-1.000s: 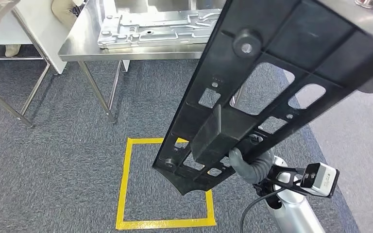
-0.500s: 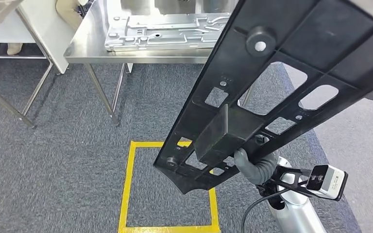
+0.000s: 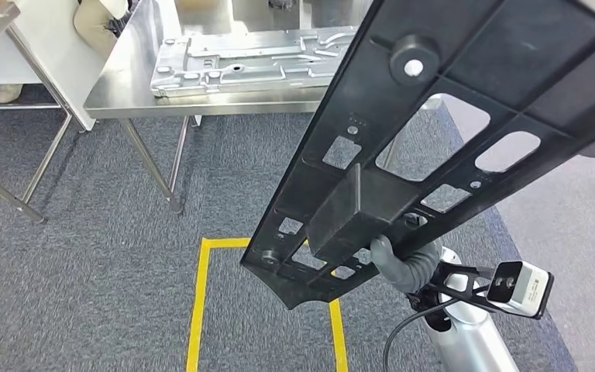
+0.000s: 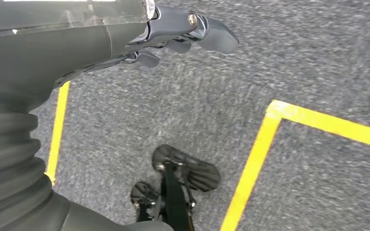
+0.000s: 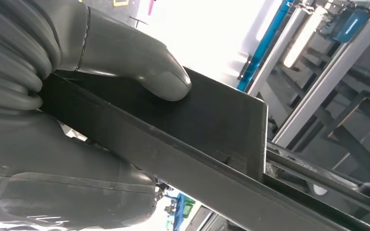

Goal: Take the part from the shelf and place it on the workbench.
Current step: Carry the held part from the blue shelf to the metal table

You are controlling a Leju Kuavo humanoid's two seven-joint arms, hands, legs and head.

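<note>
Right now the long black plastic panel with cutouts [image 3: 434, 147] is held in the air, tilted, its long axis running from lower left near the right hand [image 3: 403, 262] to upper right. That hand grips its lower end, thumb [image 5: 139, 67] pressed on a raised black block. The left hand [image 4: 139, 43] hangs over grey carpet, fingers loosely spread, holding nothing. Ahead, a stainless steel counter [image 3: 124, 93] carries a silver stamped metal plate [image 3: 240, 66]; yellow floor tape [image 3: 197, 302] lies below.

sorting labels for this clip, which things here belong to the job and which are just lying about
Job:
black part, held by the right hand
steel workbench

Lying about:
silver plate on the workbench
yellow floor square
left hand, holding nothing
</note>
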